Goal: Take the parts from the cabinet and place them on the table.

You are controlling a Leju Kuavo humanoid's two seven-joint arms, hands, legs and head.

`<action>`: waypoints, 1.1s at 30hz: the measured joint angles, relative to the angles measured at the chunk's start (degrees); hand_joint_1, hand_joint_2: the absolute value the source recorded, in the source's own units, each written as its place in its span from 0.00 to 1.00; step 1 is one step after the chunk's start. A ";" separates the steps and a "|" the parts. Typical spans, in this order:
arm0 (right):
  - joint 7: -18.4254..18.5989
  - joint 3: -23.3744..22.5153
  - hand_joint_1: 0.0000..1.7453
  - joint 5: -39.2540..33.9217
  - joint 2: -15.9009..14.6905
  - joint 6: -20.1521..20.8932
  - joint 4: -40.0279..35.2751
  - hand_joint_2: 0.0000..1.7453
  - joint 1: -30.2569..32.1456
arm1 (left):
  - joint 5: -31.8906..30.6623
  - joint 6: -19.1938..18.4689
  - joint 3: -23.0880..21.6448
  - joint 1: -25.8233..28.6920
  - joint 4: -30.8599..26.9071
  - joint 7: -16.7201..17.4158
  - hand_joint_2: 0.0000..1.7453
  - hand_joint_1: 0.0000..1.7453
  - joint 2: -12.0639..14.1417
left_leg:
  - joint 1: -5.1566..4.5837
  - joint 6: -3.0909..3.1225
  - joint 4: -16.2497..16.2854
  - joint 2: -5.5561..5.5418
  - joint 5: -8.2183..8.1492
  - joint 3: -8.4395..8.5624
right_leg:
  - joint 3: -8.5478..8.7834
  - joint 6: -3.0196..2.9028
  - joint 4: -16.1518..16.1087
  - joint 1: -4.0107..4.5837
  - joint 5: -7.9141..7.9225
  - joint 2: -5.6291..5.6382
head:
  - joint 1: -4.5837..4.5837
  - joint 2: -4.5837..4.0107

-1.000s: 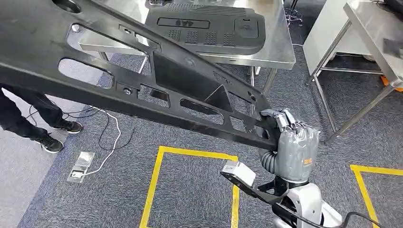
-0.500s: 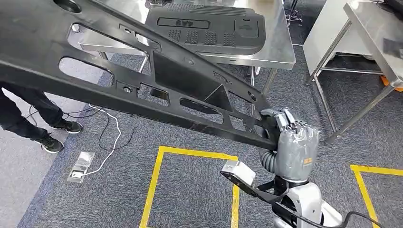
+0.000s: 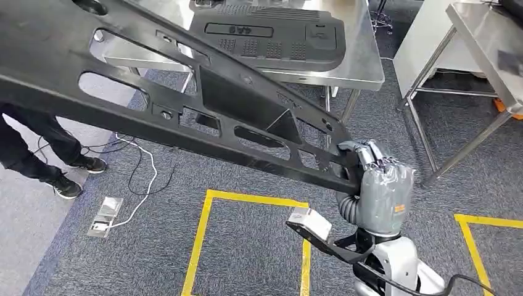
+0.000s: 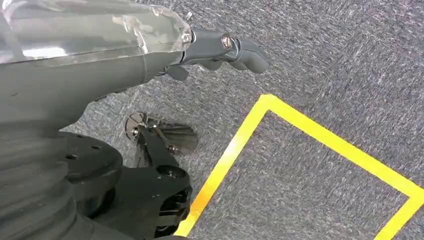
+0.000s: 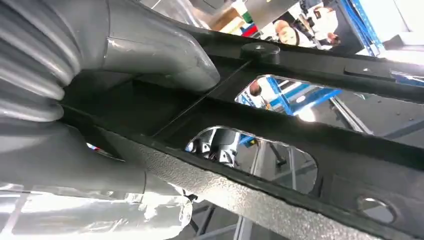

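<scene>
My L hand (image 4: 220, 47) hangs over carpet w/ fingers open, holding nothing. R hand (image 3: 376, 179) grips the near end of the long black frame part (image 3: 203, 105), which slants toward 10 o'clock (table (image 3: 364, 68) at 12, still apart).

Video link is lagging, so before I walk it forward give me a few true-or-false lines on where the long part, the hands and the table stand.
1. The right hand grips one end of the long black frame part. True.
2. The steel table ahead is bare. False: a black ribbed cover already lies on it.
3. The left hand holds a part. False: it holds nothing, over the carpet.
4. Yellow floor tape marks the carpet below the frame part. True.
5. A person's legs stand on the robot's right. False: they stand on its left.
</scene>
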 joint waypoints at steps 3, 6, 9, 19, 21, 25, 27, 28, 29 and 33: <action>0.05 -0.04 1.00 0.13 -0.11 0.02 -0.02 1.00 0.06 | -0.04 -0.02 -0.02 -0.08 0.00 -0.07 1.00 0.00 0.00 | 0.60 0.70 -1.25 0.04 0.59 0.96 | -3.39 0.01 7.56 -0.25 -4.38 1.96 | 0.61 0.00; 0.20 -0.07 1.00 0.13 -0.11 0.04 -0.02 1.00 0.67 | -0.07 -0.04 -0.26 -0.04 0.00 -0.07 1.00 0.00 0.00 | 0.62 0.71 -1.11 -0.20 0.26 1.06 | -9.86 0.52 18.41 -0.41 -7.26 2.27 | 0.87 0.00; 0.22 -0.07 1.00 0.28 -0.13 0.20 -0.02 1.00 0.73 | -0.11 -0.04 -0.42 -0.06 0.00 -0.04 1.00 0.00 0.00 | 1.22 -0.33 -0.43 -0.77 -0.64 1.71 | -6.10 0.96 8.24 -0.96 0.47 2.26 | 0.98 0.00; 0.37 -0.37 1.00 0.81 -0.17 0.61 -0.59 1.00 1.21 | -0.07 -0.04 -0.52 -0.33 0.00 -0.04 1.00 0.00 0.07 | 0.91 -3.09 12.38 -0.67 -7.61 -3.56 | -3.11 -2.55 2.86 -0.46 0.37 2.41 | -0.09 0.00; 0.37 -0.37 1.00 0.87 -0.17 0.65 -0.59 1.00 1.22 | 0.02 -0.04 -0.52 -0.14 0.02 -0.04 1.00 0.00 0.07 | 0.76 -2.89 19.37 -0.67 -9.04 -7.89 | -2.73 -2.87 2.87 0.00 -0.05 2.33 | -0.15 0.00; 0.37 -0.39 1.00 0.94 -0.17 0.68 -0.61 1.00 1.20 | 0.09 0.00 -0.55 -0.06 0.02 -0.04 1.00 0.00 0.07 | -0.35 -0.53 5.61 -0.67 1.49 -3.36 | -0.45 -2.76 2.85 0.68 -1.61 2.36 | -0.24 0.00; 0.37 -0.44 1.00 0.96 -0.17 0.68 -0.61 1.00 1.12 | 0.13 0.04 -0.55 -0.04 0.02 -0.04 1.00 0.00 0.11 | -1.07 0.29 3.35 -0.50 1.28 -2.52 | -0.22 -2.32 2.90 1.08 -2.13 2.37 | -0.04 0.00; 0.37 -0.46 1.00 0.94 -0.15 0.68 -0.63 1.00 1.13 | 0.13 0.04 -0.57 -0.07 0.00 -0.02 1.00 0.00 0.11 | -1.18 0.47 2.68 -0.53 0.51 -2.27 | -0.44 -2.13 2.76 0.59 -2.08 2.27 | -0.26 0.00; 0.37 -0.48 1.00 0.94 -0.17 0.68 -0.63 1.00 1.14 | 0.11 0.04 -0.57 -0.08 0.00 -0.02 1.00 0.00 0.11 | -1.28 0.51 2.57 -0.56 0.29 -2.37 | -0.43 -1.90 2.43 0.60 -2.11 2.19 | -0.37 0.00; 0.37 -0.61 1.00 0.96 -0.28 0.68 -0.77 1.00 1.04 | 0.09 0.07 -0.57 -0.06 0.00 0.00 1.00 0.00 0.11 | -0.39 1.12 0.41 -0.52 0.24 -0.54 | -1.87 -0.97 6.76 0.65 -4.68 2.29 | 0.09 0.00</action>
